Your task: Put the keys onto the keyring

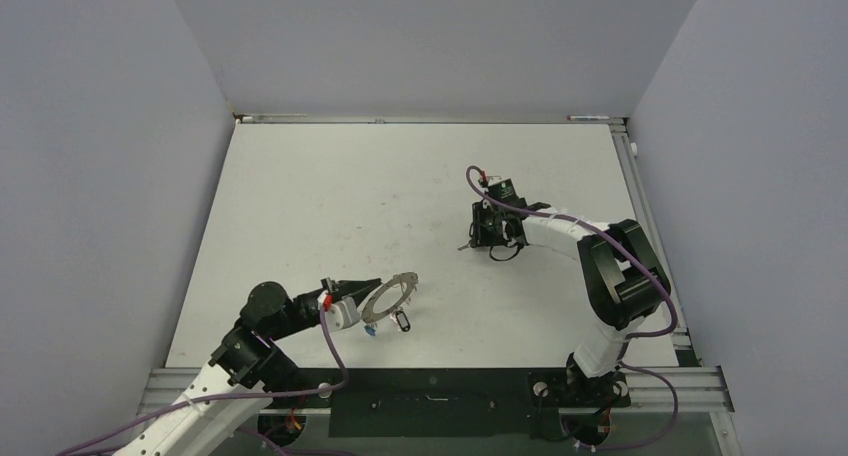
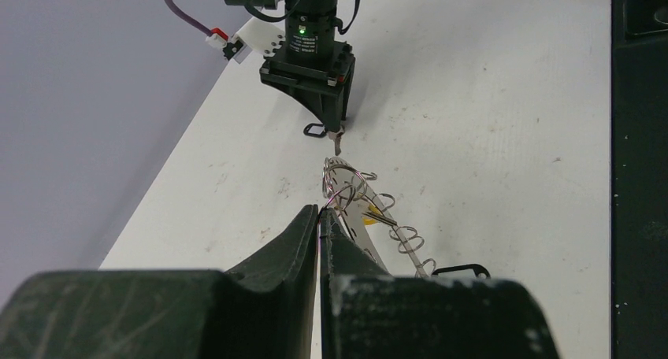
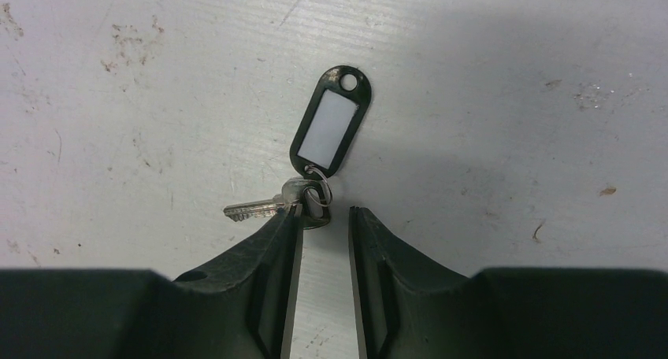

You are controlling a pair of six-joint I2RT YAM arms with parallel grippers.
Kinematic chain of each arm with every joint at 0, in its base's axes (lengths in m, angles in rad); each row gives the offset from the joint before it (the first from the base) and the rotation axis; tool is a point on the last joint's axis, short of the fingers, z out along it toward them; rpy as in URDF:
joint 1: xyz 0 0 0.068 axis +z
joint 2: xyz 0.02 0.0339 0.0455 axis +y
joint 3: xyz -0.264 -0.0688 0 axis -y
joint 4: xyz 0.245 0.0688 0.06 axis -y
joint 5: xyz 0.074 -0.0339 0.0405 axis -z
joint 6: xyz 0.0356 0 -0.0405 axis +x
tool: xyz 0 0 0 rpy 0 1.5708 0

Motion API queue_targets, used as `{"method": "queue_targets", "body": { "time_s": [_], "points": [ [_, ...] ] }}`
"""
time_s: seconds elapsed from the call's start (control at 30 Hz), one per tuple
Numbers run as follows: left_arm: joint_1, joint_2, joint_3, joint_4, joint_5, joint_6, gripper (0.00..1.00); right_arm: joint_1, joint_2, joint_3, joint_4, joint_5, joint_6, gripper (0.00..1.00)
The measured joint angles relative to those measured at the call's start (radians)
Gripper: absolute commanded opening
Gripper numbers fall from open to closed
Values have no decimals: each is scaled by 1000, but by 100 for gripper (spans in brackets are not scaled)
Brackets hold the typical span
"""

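Keyring: the large flat silvery metal keyring (image 1: 392,294), wire loops round its rim, is held tilted at the near left of the white table (image 1: 300,206).
Left gripper: the left gripper (image 1: 374,288) is clamped on the keyring's rim, and its fingers (image 2: 291,241) are seen all but meeting around the thin metal edge.
Right gripper: the right gripper (image 1: 482,240) is lowered to the tabletop, well apart from the keyring. Its jaws are parted by a narrow gap and nothing is gripped.
Loose key: a small silver metal key (image 3: 254,210) is laid flat, its head touching one fingertip.
Black tag: an oblong black plastic tag (image 3: 331,123) with a white insert is seen just beyond the fingertips, joined to the key by a little wire ring.
Ring's tags: a second black tag (image 1: 402,322) and a blue tag (image 1: 370,328) are spotted just under the keyring.
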Motion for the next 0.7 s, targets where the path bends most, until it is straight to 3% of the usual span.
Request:
{"method": "queue_targets", "body": {
  "time_s": [0.7],
  "points": [
    [-47,23,-6,-18,-121,-31,0,0,-95,-140,127,-87,24,28]
  ]
}}
